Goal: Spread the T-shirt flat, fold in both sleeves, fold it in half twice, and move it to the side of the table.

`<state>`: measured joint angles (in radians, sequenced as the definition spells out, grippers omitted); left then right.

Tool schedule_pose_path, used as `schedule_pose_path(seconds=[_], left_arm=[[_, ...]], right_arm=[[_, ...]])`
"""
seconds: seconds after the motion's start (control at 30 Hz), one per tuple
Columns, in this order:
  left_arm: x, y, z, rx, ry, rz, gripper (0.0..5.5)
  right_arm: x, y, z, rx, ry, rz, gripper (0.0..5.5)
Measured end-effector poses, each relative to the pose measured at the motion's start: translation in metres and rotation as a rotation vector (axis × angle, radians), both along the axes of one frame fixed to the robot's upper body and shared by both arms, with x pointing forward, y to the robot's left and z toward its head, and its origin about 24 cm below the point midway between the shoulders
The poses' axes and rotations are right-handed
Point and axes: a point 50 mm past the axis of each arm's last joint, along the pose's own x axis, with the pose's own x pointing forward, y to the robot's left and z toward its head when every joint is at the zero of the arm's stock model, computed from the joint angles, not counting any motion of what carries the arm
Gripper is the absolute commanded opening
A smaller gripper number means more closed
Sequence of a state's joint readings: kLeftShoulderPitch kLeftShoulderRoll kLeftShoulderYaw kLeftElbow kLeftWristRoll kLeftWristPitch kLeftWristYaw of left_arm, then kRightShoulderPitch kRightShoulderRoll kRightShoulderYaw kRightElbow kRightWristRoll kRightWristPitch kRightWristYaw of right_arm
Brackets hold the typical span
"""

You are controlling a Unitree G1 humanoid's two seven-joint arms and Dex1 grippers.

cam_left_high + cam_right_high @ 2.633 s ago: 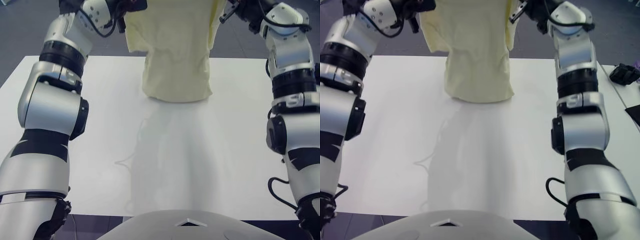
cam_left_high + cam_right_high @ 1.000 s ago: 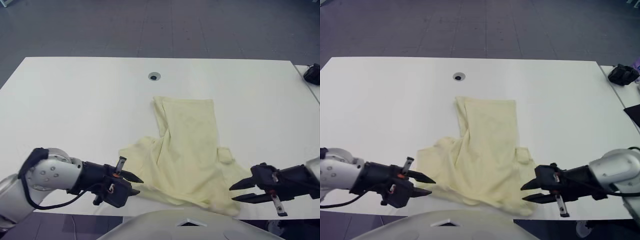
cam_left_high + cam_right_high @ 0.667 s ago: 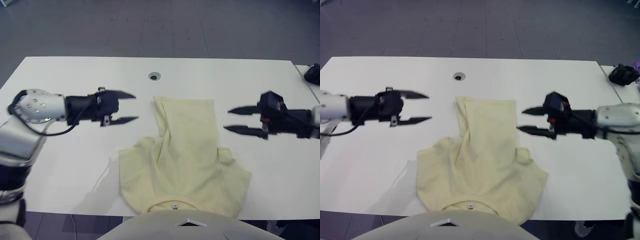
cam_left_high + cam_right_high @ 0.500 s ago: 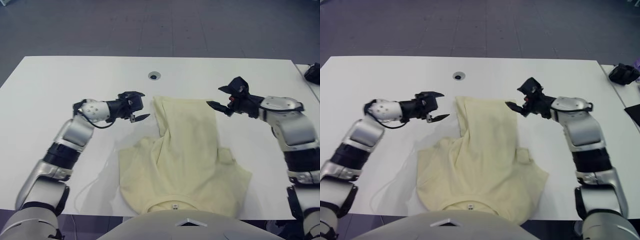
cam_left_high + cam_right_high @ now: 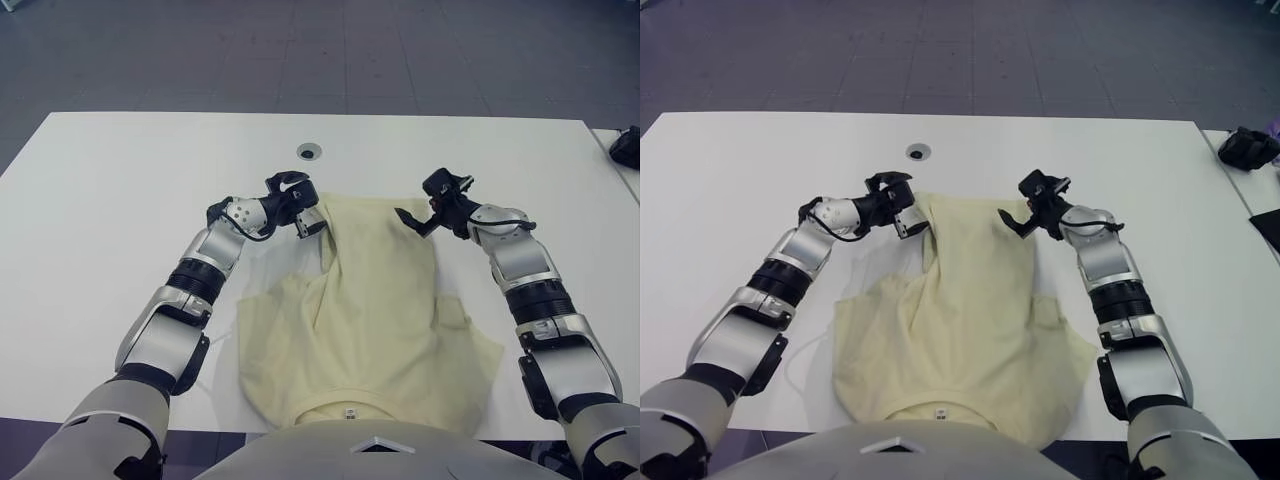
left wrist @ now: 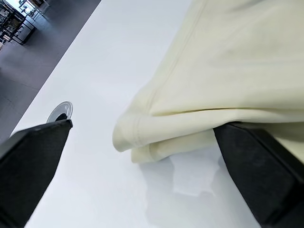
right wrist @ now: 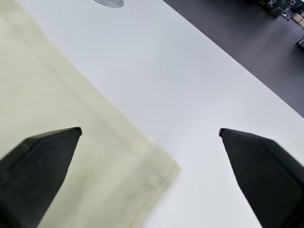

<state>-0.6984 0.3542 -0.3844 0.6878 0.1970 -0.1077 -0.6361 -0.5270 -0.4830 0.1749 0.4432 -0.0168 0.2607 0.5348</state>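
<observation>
Both hands have just closed in on the far end of the T-shirt (image 5: 370,330). The left hand (image 5: 305,207) is now at the far-left hem corner (image 6: 130,137) and the right hand (image 5: 412,220) at the far-right hem corner (image 7: 164,173). Each hand is released, its 2 fingers spread to either side of its corner, with no cloth pinched yet.

The T-shirt lies on the tabletop (image 5: 120,180), collar at the near edge and hem toward the cable hole (image 5: 309,152). The far half is bunched into a narrow strip, and its left edge is doubled over on itself.

We judge that the spreading step is unfinished. The next move is to grasp these 2 corners and draw them apart.

0.5 s ago the hands sat just outside the hem, and 0.7 s ago they hung open well out to the sides. 1.0 s ago they were low at the near edge beside the shoulders. 2.6 s ago they held the T-shirt up in the air over the far side. Over the last 0.7 s the cloth itself has not shifted.
</observation>
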Motion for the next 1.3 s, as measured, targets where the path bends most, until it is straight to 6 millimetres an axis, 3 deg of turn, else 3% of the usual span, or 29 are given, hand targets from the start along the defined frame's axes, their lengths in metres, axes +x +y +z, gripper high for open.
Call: schedule_pose_path(seconds=[0.13,0.47,0.7,0.9,1.1,1.3], left_arm=[[0.002,0.008,0.002,0.03,-0.01,0.0,5.4],[0.0,-0.008,-0.009,0.017,0.002,-0.019,5.4],[0.02,-0.001,0.0,0.264,-0.113,0.01,5.4],[0.033,0.02,0.004,0.396,-0.167,0.107,5.4],[0.038,0.027,0.006,0.438,-0.172,0.146,5.4],[0.042,0.027,0.009,0.488,-0.202,0.174,5.4]], right_arm=[[-0.005,-0.003,-0.009,-0.003,0.027,-0.007,5.39],[-0.007,-0.001,-0.012,-0.011,0.036,0.003,5.39],[-0.006,-0.004,-0.013,-0.076,0.001,-0.016,5.39],[0.009,-0.017,-0.012,-0.135,-0.039,-0.089,5.39],[0.031,0.0,-0.015,-0.137,-0.069,-0.066,5.39],[0.042,0.014,-0.01,-0.25,-0.126,0.021,5.39]])
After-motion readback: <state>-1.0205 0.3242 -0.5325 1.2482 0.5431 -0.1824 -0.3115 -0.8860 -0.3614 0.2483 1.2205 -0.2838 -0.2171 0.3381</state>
